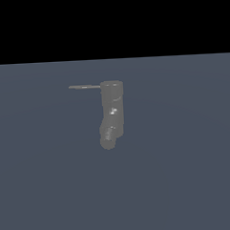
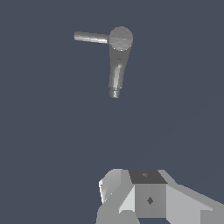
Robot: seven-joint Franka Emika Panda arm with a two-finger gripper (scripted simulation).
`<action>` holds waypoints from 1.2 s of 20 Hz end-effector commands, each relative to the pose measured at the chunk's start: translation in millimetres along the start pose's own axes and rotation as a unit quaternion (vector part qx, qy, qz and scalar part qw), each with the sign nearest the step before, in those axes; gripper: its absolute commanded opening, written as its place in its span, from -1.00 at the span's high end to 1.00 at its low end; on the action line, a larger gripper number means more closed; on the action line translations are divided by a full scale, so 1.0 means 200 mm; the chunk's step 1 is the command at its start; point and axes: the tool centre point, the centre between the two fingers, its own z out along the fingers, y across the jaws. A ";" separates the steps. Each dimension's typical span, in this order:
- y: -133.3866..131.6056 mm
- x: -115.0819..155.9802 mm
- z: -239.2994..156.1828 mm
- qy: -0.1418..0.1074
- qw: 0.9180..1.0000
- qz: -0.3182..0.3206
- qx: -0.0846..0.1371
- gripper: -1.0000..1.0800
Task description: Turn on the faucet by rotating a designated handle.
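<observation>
Faucet (image 1: pixel 112 105) stands alone on the flat grey floor (image 1: pixel 187 180), roughly mid-scene in the exterior view, body upright, spout (image 1: pixel 108 136) angling down and toward the camera. The handle (image 1: pixel 84 87) sticks out flat from the top of the body toward the exterior view's left, level, nothing touching it. From the wrist view I'm looking almost straight down on it: round cap, handle rod (image 2: pixel 90 37) off one side, spout (image 2: pixel 116 78) off another at about a right angle. That layout suits me, since the rod's free end is in open space and a sideways push there should swing it around the cap without fouling the spout. My gripper (image 2: pixel 131 197) is well apart from the faucet and doesn't show in the exterior view at all, so I judge the arm is high, wrist pointed down, approach not started. Only the pale blocky hand body is in the wrist frame; the fingertips are cut off by the edge, so I cannot tell whether the fingers are spread or pressed together. Nothing is held. Task judged at zero: handle not turned. Next I'd descend beside the rod's outer end.
</observation>
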 end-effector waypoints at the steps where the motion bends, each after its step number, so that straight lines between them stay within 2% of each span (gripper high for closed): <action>1: 0.00 0.00 0.00 0.000 1.000 0.000 0.000 1.00; 8: -0.03 0.01 0.02 0.000 1.000 0.013 0.000 1.00; 15: -0.11 0.05 0.09 0.000 0.999 0.051 0.000 1.00; 24: -0.28 0.15 0.24 0.000 0.991 0.136 0.000 1.00</action>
